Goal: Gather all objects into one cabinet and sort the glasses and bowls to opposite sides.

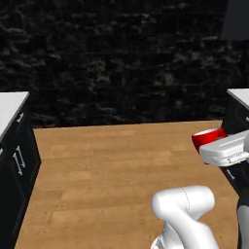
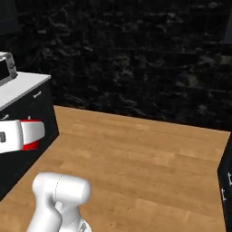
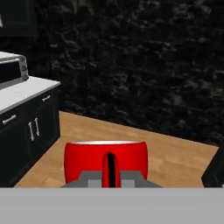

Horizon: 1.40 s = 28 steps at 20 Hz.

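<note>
Red mug (image 3: 105,162) sits right in front of the hand camera, upright, its handle turned toward the lens as a dark-slotted vertical loop and its pale rim level. The gripper (image 3: 110,180) sits at the mug's handle — its fingertips are in view on both sides of the handle, closed on it. In the left base view the mug (image 1: 208,137) shows as a red sliver just beyond the white hand, held in the air above the wooden floor (image 1: 121,165); in the right base view it (image 2: 34,133) pokes out past the white wrist at the left edge, beside a black base cabinet (image 2: 31,122).

Behind the mug, the plank floor stretches toward a rough black stone wall (image 3: 144,65). On the left in the hand view stands a run of black lower cabinets with silver bar handles (image 3: 33,129) under a white countertop (image 3: 24,92), and a silver-and-black appliance (image 3: 11,70) rests on that counter — a microwave or toaster oven, though which is unclear.
</note>
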{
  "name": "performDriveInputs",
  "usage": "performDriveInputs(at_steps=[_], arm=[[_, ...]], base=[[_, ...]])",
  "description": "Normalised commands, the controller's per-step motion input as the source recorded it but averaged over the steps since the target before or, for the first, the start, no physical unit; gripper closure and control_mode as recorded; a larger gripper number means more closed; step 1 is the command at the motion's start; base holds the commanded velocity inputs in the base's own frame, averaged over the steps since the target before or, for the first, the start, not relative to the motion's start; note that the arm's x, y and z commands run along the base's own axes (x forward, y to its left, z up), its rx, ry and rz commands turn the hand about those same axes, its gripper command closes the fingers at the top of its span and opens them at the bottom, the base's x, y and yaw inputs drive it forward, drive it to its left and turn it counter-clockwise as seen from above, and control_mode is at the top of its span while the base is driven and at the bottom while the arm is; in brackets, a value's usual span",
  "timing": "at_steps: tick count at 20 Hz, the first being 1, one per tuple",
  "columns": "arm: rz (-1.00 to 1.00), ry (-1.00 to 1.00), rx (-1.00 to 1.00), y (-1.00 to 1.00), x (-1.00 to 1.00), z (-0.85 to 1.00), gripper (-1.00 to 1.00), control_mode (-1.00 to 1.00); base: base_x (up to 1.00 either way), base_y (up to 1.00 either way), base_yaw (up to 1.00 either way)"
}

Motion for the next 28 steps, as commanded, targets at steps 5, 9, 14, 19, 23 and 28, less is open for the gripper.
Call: performDriveInputs(at_steps=[5,9,14,19,23,28], arm=[[0.00,0.00,0.00,0.00,0.00,0.00,1.00,1.00],[0.00,0.00,0.00,0.00,0.00,0.00,1.00,1.00],[0.00,0.00,0.00,0.00,0.00,0.00,1.00,1.00],[0.00,0.00,0.00,0.00,0.00,0.00,1.00,1.00],[0.00,0.00,0.00,0.00,0.00,0.00,1.00,1.00],[0.00,0.00,0.00,0.00,0.00,0.00,1.00,1.00]], base=[[1.00,-0.40,-0.14],[1.00,-0.53,-0.15],[1.00,-0.63,-0.17],[0.96,-0.73,-0.23],[0.45,-0.83,-0.25],[-0.27,-0.55,-0.17]])
